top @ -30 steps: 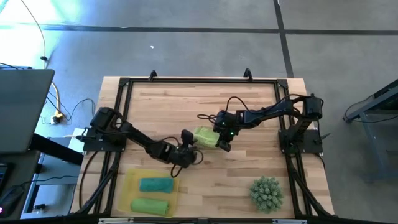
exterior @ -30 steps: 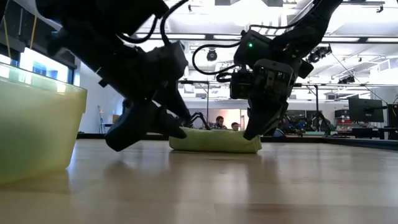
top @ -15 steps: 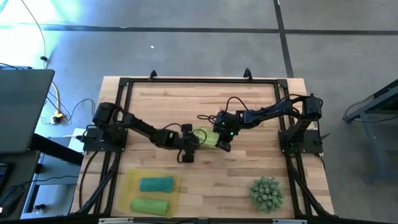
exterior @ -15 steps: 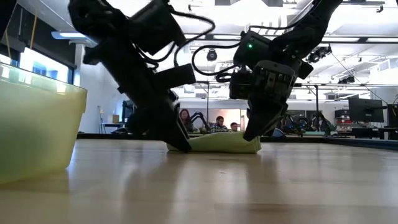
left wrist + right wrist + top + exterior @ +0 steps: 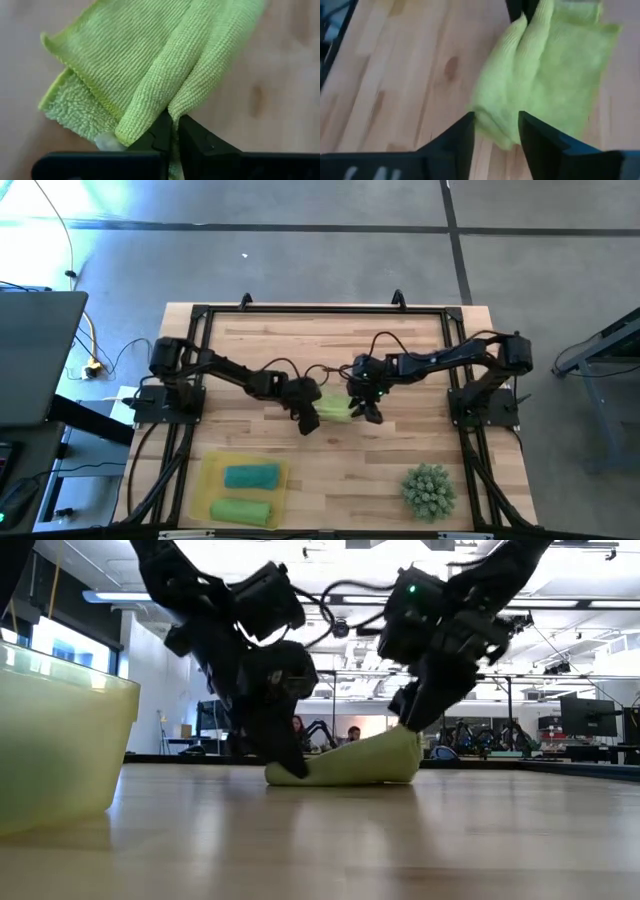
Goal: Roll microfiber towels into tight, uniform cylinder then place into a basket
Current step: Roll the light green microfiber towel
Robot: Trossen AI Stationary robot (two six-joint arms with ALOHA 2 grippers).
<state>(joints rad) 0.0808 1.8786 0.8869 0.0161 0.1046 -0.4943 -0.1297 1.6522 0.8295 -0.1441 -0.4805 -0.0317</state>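
**Green towel pinched in the middle of the tabletop**

Wooden boards made up the tabletop [image 5: 400, 450], which was ringed by a black frame. Near its middle a light green towel [image 5: 331, 406] was seen, folded and bunched, not yet rolled tight. One end was lifted a little off the wood in the low view, and the other end lay flat.

The left claw [image 5: 306, 418] was placed at one end of the towel. Its fingers [image 5: 161, 134] were pressed together, and a fold of the green cloth was pinched between them.

The right claw [image 5: 364, 409] was held at the other end of the towel. Its fingers [image 5: 462, 137] were spread apart, with the edge of the towel lying between them. Nothing was gripped by them.

The basket [image 5: 209, 480], a see-through yellow tray, was set at the front left part of the tabletop, well apart from the green towel. Two rolled towels were laid inside it: a blue roll [image 5: 251, 477] and a green roll [image 5: 240, 510], side by side.

A spiky green ball [image 5: 429, 489] was set at the front right part of the tabletop.
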